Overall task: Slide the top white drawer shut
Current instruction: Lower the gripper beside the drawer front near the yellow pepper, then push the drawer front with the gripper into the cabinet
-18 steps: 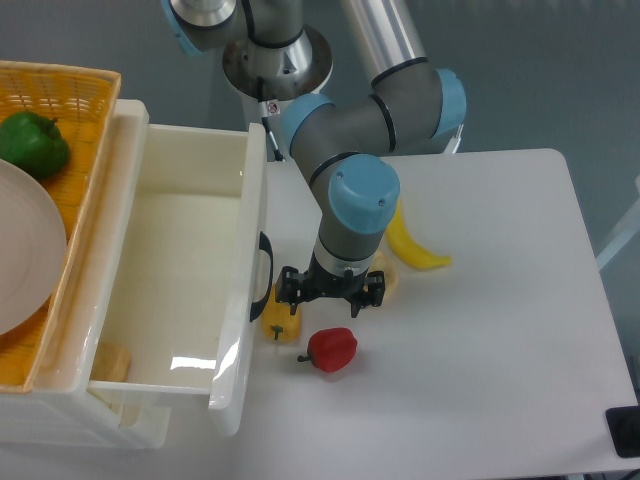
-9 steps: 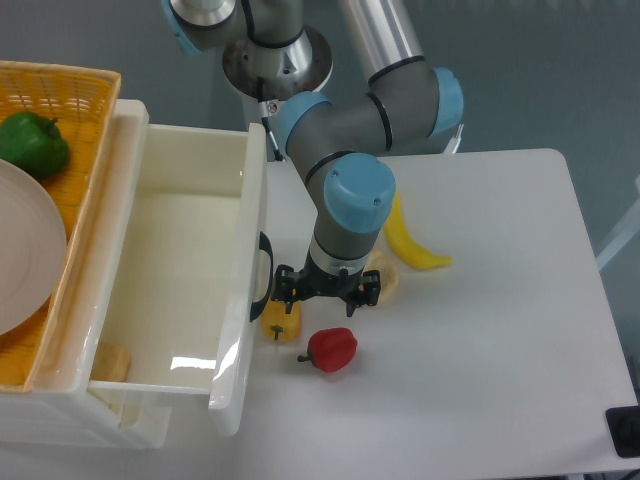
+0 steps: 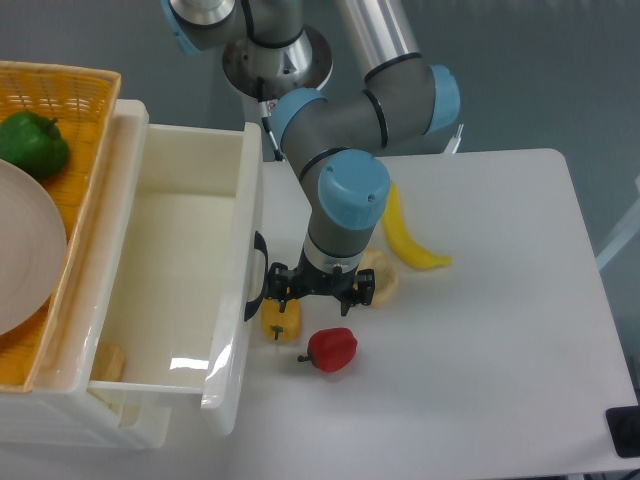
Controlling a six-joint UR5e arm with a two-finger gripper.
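The top white drawer [image 3: 238, 290] stands pulled far out of the cabinet at the left, and its deep tray holds a small beige item. Its black curved handle [image 3: 257, 276] faces right. My gripper [image 3: 318, 291] points down at the table just right of the handle, with its left side against or very near it. The fingers look spread, open, with nothing held between them.
A yellow pepper [image 3: 281, 320] lies under the handle and a red pepper [image 3: 331, 349] sits just right of it. A banana [image 3: 410, 245] and a beige item [image 3: 384, 281] lie behind the gripper. A wicker basket [image 3: 85, 85] with a green pepper [image 3: 30, 145] and a plate [image 3: 25, 260] tops the cabinet.
My gripper has moved left toward the handle. The drawer front has shifted slightly left, into the cabinet.
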